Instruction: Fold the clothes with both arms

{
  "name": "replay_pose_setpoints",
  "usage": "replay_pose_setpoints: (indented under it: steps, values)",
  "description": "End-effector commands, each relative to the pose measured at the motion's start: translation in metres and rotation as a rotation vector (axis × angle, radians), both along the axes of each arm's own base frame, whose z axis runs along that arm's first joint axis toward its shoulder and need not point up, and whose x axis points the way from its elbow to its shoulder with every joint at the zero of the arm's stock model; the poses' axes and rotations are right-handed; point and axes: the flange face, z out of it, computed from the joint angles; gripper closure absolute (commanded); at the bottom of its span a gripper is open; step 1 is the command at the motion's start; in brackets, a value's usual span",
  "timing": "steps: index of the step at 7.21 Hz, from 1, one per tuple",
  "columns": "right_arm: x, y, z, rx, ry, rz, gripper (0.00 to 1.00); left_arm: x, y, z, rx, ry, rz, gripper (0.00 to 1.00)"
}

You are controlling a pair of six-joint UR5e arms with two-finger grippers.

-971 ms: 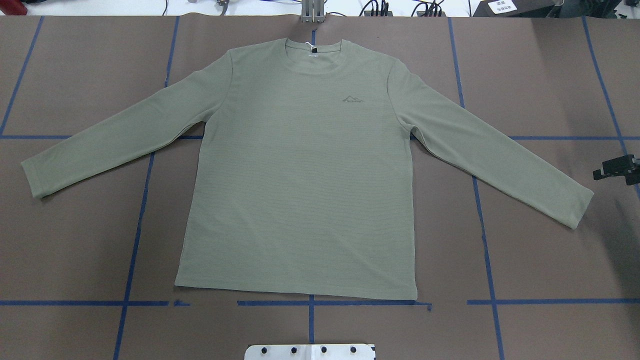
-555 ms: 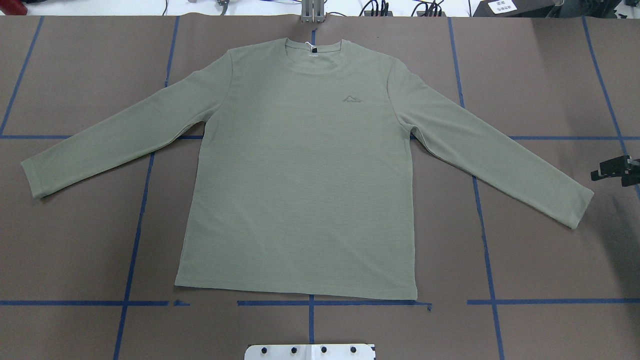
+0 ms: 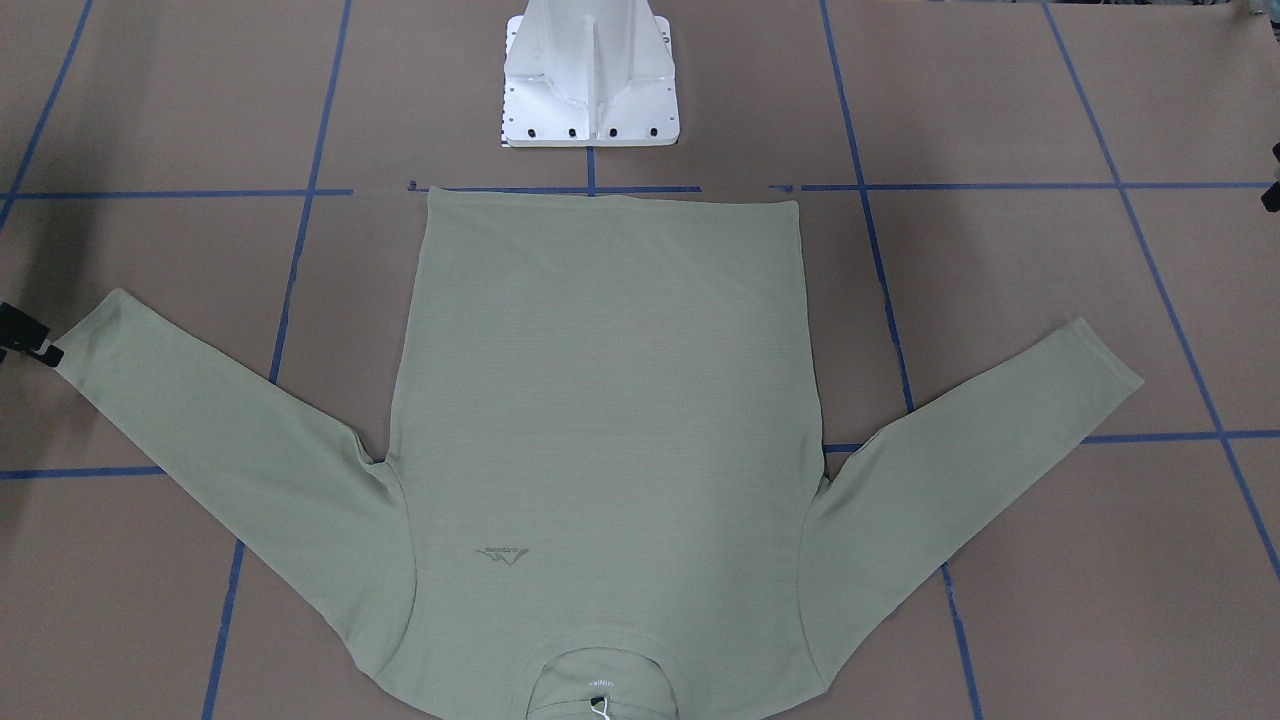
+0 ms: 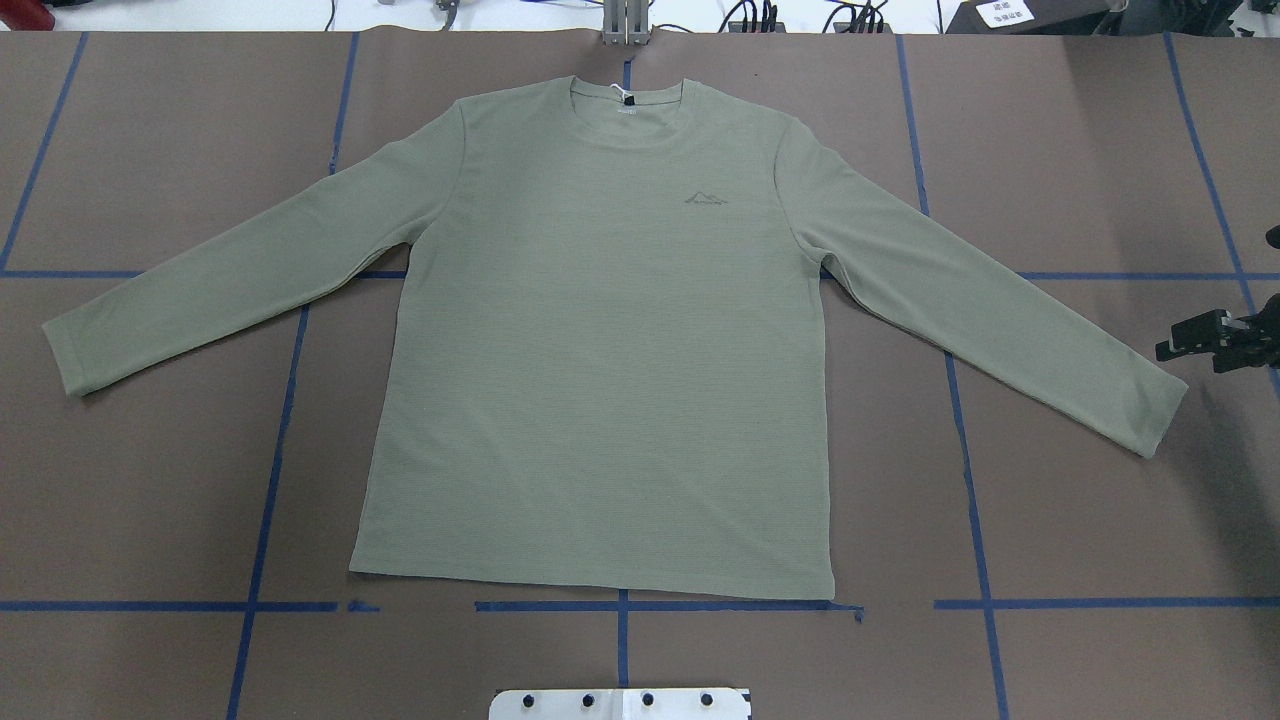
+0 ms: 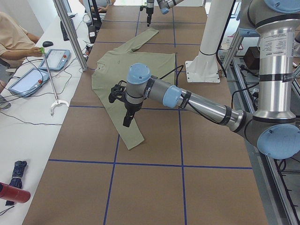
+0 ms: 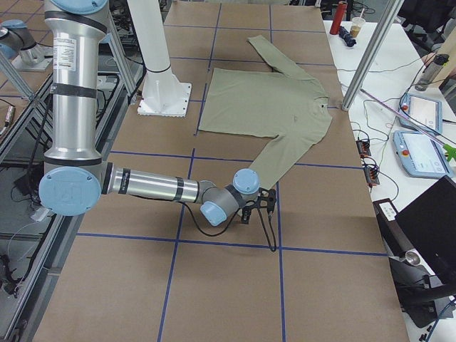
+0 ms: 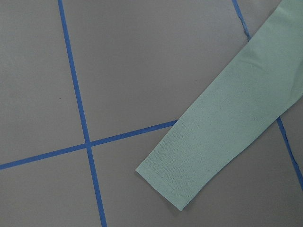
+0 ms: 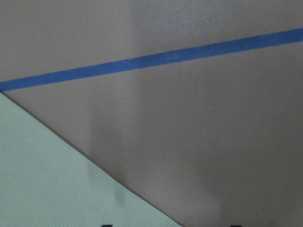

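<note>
Lying flat at centre, collar at 12 o'clock, the shirt looks light and limp; pinch its cuffs. At 3 o'clock the right gripper gapes empty; the left gripper: raised, open and empty.

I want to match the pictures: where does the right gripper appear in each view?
Overhead: right gripper at the right edge.
Front-facing: left edge.
Exterior left: far, top.
Exterior right: near, centre.
Left wrist: absent.
Right wrist: dark fingertips, bottom edge.
Landmark: the sleeve cuff beside it.
</note>
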Motion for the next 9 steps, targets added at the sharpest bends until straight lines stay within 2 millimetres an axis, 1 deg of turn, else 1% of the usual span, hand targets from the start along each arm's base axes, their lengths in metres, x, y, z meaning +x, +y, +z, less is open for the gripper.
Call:
replay_pose_setpoints:
  steps: [1,2,3,4,5,6,7,8,9]
  values:
    - [-0.009,0.001,0.000,0.004,0.006,-0.014,0.19,0.000,0.001,0.000,-0.004,0.001,0.000,0.00]
    - [-0.009,0.002,0.000,0.002,0.005,-0.017,0.23,0.000,0.002,0.001,-0.007,0.001,0.000,0.00]
    - [-0.011,0.004,0.003,-0.008,0.010,-0.023,0.22,0.000,0.004,0.003,-0.010,0.000,0.000,0.00]
    - [-0.008,0.010,0.009,-0.017,0.015,-0.022,0.23,0.000,0.004,0.003,-0.010,0.000,0.000,0.00]
    - [-0.008,0.012,0.010,-0.019,0.015,-0.023,0.26,0.000,0.004,0.003,-0.010,0.000,0.000,0.00]
    - [-0.009,0.012,0.011,-0.023,0.017,-0.025,0.30,0.000,0.006,0.005,-0.015,0.001,0.001,0.00]
    - [-0.010,0.013,0.011,-0.023,0.016,-0.028,0.31,0.000,0.008,0.007,-0.019,0.001,0.001,0.00]
    - [-0.012,0.012,0.010,-0.023,0.015,-0.031,0.34,0.000,0.008,0.007,-0.018,0.001,0.001,0.00]
    - [-0.012,0.012,0.011,-0.025,0.017,-0.030,0.34,0.000,0.008,0.007,-0.018,0.000,0.000,0.00]
